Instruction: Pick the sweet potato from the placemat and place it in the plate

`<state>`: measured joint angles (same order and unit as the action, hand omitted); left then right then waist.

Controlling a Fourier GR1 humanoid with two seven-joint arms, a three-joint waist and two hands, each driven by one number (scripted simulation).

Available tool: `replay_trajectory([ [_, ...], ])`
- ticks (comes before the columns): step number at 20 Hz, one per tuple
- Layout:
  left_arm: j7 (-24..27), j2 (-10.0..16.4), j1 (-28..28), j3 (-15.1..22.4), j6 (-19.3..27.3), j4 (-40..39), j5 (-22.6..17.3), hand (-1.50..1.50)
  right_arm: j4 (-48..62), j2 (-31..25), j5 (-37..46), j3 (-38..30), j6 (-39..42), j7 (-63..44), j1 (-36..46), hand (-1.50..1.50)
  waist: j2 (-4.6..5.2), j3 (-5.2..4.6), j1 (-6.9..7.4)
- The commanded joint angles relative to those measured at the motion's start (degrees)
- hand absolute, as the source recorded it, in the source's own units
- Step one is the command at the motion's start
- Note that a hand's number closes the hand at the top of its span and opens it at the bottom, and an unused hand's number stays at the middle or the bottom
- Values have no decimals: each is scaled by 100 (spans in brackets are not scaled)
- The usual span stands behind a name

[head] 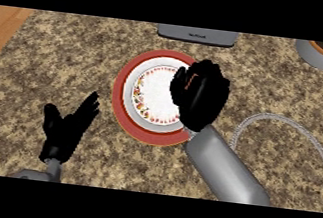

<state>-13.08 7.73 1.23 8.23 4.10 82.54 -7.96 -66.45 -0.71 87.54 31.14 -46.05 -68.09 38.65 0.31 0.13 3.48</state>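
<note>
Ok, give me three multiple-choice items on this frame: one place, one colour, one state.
1. Where is the right hand?
A. Over the plate
B. At the view's lower left
C. In the view's top right corner

2. What colour is the plate's outer rim?
A. Blue
B. Red
C. Green

3. How is the left hand?
A. Curled round a cup
B. Open, fingers straight and pointing up
C. Pressing down on the plate

Answers:
1 A: the hand covers the plate's right side.
2 B: a red band rings the white centre.
3 B: its fingers are spread, holding nothing, and it is clear of the plate.
</note>
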Motion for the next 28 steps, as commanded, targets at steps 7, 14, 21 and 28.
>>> replay_trajectory([
  [7,157,-107,28,31,26,-122,71,0,989,68,-946,-777,-584,-1024,-40,150,93,-6,10],
  [14,-117,-21,128,-11,36,-35,102,0,2313,69,-3171,-408,-1234,459,301,-150,101,3,98],
  [21,300,-66,-48,-96,-72,-253,54,0,2082,70,-4085,-364,-2696,1957,482,-150,79,2,-17],
  [28,-100,29,195,-322,-96,-224,-108,0,1682,69,-4756,-157,-3583,2230,97,-150,18,-5,-169],
])
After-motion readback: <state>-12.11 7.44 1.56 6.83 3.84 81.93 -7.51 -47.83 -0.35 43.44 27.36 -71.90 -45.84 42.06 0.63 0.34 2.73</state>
